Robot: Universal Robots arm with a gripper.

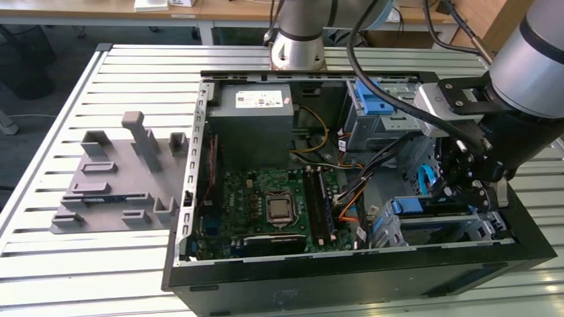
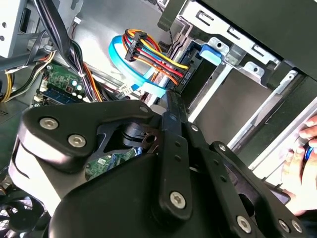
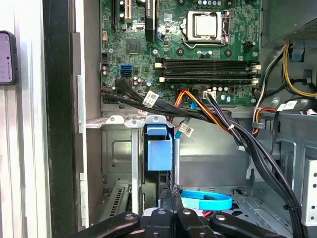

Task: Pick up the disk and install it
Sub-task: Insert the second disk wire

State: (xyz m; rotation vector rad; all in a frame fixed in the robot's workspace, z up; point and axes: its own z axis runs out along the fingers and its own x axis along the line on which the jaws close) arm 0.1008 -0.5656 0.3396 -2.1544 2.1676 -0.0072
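**Operator:** What are the fingers [image 3: 174,210] doing?

**Observer:** They are lying pressed together with nothing between them. Your gripper [image 1: 471,188] is hanging low inside the computer case [image 1: 352,281], tips pointing at the drive cage [image 3: 116,148].

**Operator:** And the disk?

**Observer:** The disk [image 3: 159,148] is sitting edge-on in that cage, its blue carrier showing between the metal rails, and the fingertips are just beside its end. I can't tell whether they are touching. I am judging the pick done and the disk in its bay, though whether it is fully home isn't visible.

**Operator:** Are the views differing at all?

**Observer:** Yes. The first wrist view is giving you the motherboard [image 3: 198,49] and a blue flat cable [image 3: 205,201] lying loose near the fingers. The second wrist view is showing a bundle of coloured wires [image 2: 148,54] by the bay, and a person's hand [image 2: 302,148] at the case's edge.
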